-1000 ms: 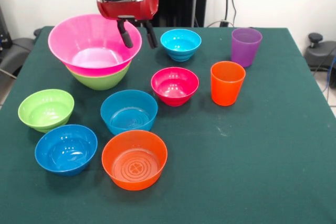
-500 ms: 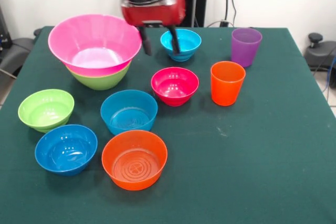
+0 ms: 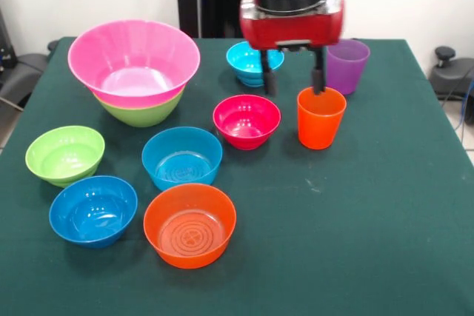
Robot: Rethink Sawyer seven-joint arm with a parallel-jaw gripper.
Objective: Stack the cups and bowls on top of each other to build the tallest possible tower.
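My gripper [image 3: 293,79] hangs open and empty above the table, between the magenta-red bowl [image 3: 246,120] and the orange cup [image 3: 320,117], one finger just over the cup's rim. The purple cup [image 3: 346,65] stands behind it to the right. The tower [image 3: 135,72] at the back left is a huge pink bowl nested in a lime green bowl. A small cyan bowl [image 3: 249,59] sits partly behind the gripper. Loose in front lie a lime green bowl [image 3: 64,155], a teal-blue bowl [image 3: 181,157], a blue bowl [image 3: 93,209] and an orange bowl [image 3: 189,224].
The green table [image 3: 385,205] stretches bare to the right and front of the orange cup. Its edges show at the left, right and back. Black equipment stands behind the table's far edge.
The gripper has swung from the pink bowl's rim rightwards across the back of the table, and is still moving near the orange cup. It stays open and empty. No bowl or cup has moved.
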